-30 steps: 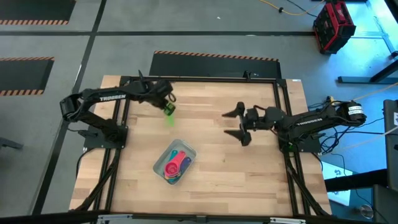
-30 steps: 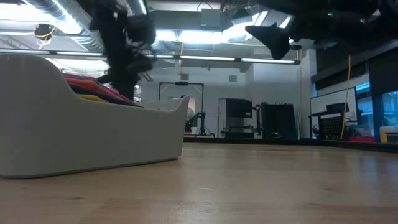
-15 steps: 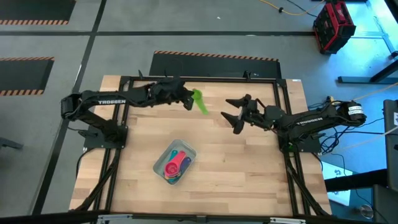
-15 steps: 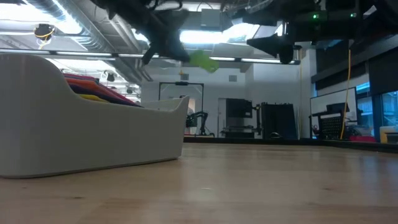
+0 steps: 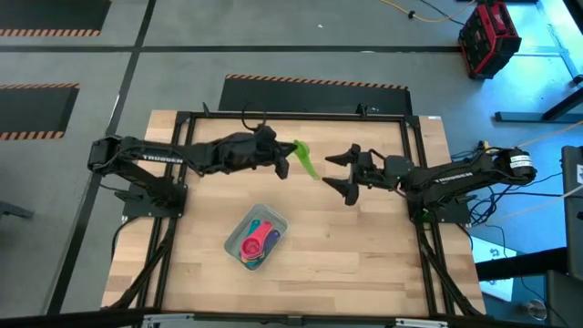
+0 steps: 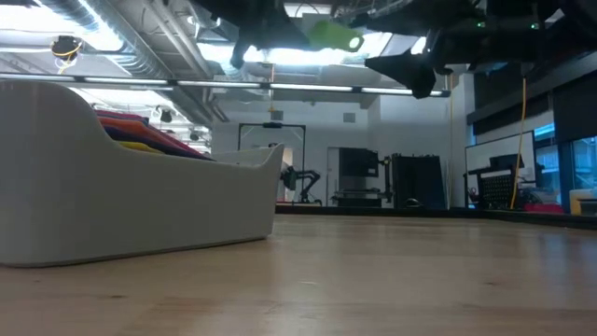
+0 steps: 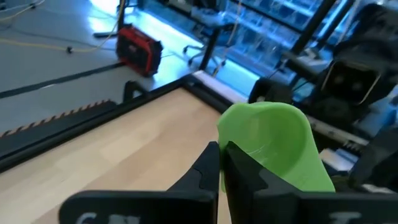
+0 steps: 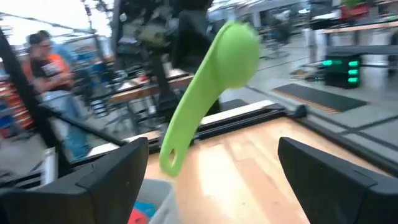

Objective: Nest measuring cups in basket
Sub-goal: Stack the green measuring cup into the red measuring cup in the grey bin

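Green cup (image 5: pixel 305 160): held in the air over the far middle of the table, between the two grippers; bowl end at the left gripper, handle pointing toward the right gripper. In the right wrist view (image 8: pixel 211 87) the handle hangs down between the spread right fingers, apart from both. In the low view (image 6: pixel 334 35) it shows high up, clear of the tabletop.
Left gripper (image 5: pixel 284 162): fingers pinched fully together on the rim of the green cup's bowl; the left wrist view (image 7: pixel 219 163) shows both dark tips clamping the thin green wall (image 7: pixel 273 146).
Right gripper (image 5: pixel 344 173): jaws spread wide, nothing between them touching; it faces the left gripper from the right, just beside the free end of the handle. One finger (image 8: pixel 102 177) and the other frame the cup in the right wrist view.
Basket (image 5: pixel 273 220): pale bin on the near middle of the wooden table (image 5: pixel 364 255), well apart from both grippers; in the low view its wall (image 6: pixel 131 201) fills the left side.
Cups in basket (image 5: pixel 255 242): red, blue and teal pieces visible, lying together inside; exact count and nesting order cannot be told.
Background: a person (image 8: pixel 46 68) in an orange top stands beyond the table in the right wrist view; a red case (image 5: pixel 488 36) sits on the floor.
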`<state>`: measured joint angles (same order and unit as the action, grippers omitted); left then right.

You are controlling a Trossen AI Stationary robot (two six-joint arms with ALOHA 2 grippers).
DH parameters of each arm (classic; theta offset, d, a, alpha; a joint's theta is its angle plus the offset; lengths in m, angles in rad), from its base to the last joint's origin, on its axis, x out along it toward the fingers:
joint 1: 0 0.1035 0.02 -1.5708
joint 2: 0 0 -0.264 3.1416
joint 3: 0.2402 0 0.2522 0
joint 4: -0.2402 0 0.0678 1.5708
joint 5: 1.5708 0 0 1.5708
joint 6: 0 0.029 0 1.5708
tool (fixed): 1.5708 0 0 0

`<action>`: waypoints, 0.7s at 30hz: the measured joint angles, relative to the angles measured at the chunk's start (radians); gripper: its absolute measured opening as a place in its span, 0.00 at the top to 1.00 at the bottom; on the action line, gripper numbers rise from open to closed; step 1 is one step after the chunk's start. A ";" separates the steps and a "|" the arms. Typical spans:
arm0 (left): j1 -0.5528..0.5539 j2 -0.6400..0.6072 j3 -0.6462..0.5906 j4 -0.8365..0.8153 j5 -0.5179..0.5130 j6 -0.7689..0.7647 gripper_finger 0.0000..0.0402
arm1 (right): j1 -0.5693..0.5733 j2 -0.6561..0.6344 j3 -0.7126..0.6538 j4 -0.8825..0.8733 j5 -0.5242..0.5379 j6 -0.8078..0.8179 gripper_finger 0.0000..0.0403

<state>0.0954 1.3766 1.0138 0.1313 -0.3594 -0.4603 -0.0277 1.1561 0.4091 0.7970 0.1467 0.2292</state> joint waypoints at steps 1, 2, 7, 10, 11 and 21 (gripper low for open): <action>-0.005 0.000 0.000 0.014 0.000 0.000 1.00 | 0.000 0.000 0.000 0.000 -0.020 0.001 0.10; -0.009 0.000 0.000 0.025 -0.002 0.000 1.00 | 0.001 0.000 0.000 0.000 -0.034 0.005 0.10; -0.023 0.000 0.000 0.045 -0.032 0.001 0.99 | 0.000 0.001 0.000 0.003 -0.060 0.028 0.10; -0.023 0.000 0.000 0.045 -0.043 0.001 1.00 | 0.000 0.001 0.000 0.006 -0.062 0.027 0.11; -0.023 0.000 0.000 0.045 -0.045 0.000 0.99 | 0.000 0.002 0.000 0.008 -0.062 0.028 0.11; -0.022 0.000 0.000 0.044 -0.046 0.000 0.99 | 0.025 0.144 0.002 0.192 -0.030 0.053 0.19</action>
<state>0.0731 1.3766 1.0134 0.1757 -0.4052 -0.4603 -0.0029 1.3005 0.4110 0.9886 0.1170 0.2826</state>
